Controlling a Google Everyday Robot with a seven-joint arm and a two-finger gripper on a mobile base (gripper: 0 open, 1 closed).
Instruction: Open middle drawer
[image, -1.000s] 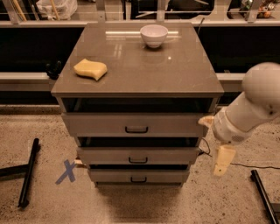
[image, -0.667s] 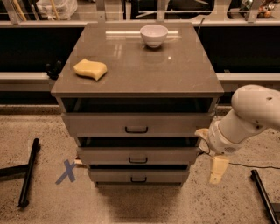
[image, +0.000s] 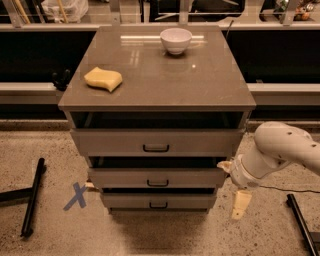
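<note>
Lowered, gripper (image: 234, 186) sits beside middle drawer (image: 125, 178), hiding its right corner.

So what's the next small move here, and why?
Probably carry the gripper left to the black handle at the centre of the middle drawer. The gripper hangs open beside the right edge of the cabinet, roughly level with that drawer and well off from the handle, so nothing can be pulled until that gap is closed.

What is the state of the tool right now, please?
Tool: open, holding nothing, beside the right end of the middle drawer.
</note>
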